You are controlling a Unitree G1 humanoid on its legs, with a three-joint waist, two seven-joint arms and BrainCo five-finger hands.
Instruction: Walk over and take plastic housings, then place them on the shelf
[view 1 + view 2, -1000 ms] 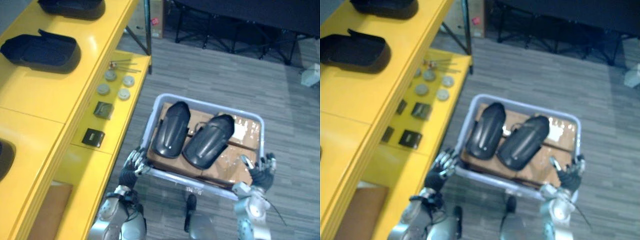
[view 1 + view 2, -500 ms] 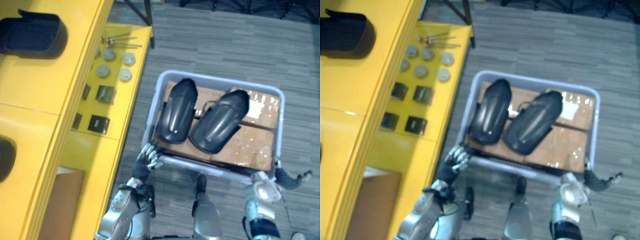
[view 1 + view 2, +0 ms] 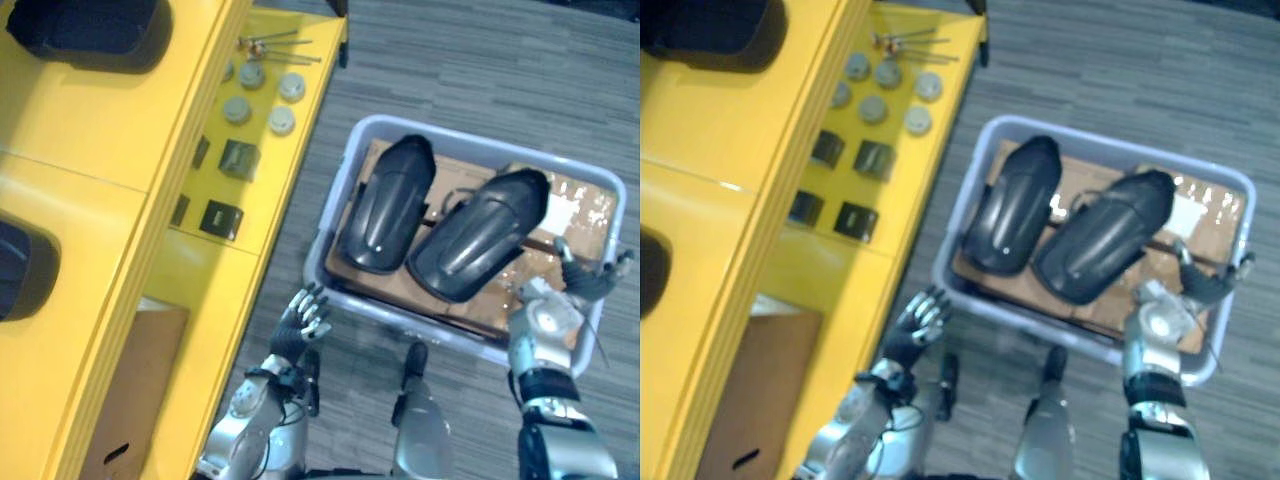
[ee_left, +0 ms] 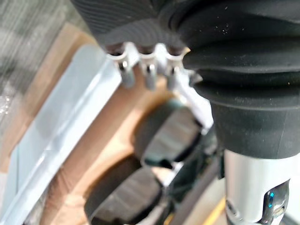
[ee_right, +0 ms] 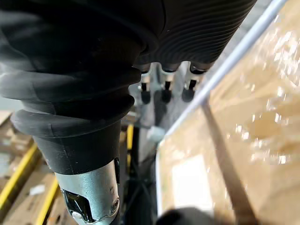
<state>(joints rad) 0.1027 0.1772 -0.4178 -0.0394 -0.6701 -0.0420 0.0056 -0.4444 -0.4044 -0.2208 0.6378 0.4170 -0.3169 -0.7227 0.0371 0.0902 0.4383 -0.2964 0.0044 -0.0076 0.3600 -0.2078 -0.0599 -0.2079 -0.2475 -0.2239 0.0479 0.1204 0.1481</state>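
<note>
Two black plastic housings, one on the left (image 3: 385, 205) and one on the right (image 3: 478, 235), lie side by side on cardboard inside a pale grey bin (image 3: 327, 222). My left hand (image 3: 300, 325) is open with fingers spread, just off the bin's near left corner and not touching it. In its wrist view the housings (image 4: 168, 136) show beyond the fingers (image 4: 149, 70). My right hand (image 3: 585, 278) is open over the bin's near right corner, empty. Its wrist view looks along the bin's rim (image 5: 234, 51).
A long yellow shelf (image 3: 100, 200) runs along my left, with more black housings on top at the far end (image 3: 90, 30) and at the view's edge (image 3: 25, 270). Its lower ledge holds grey discs (image 3: 258, 95) and small black blocks (image 3: 238, 158). A cardboard box (image 3: 130, 390) sits underneath.
The whole view has shifted, so the camera moved. My left hand has come away from the bin's near left corner. My right hand has come down over the bin's right corner.
</note>
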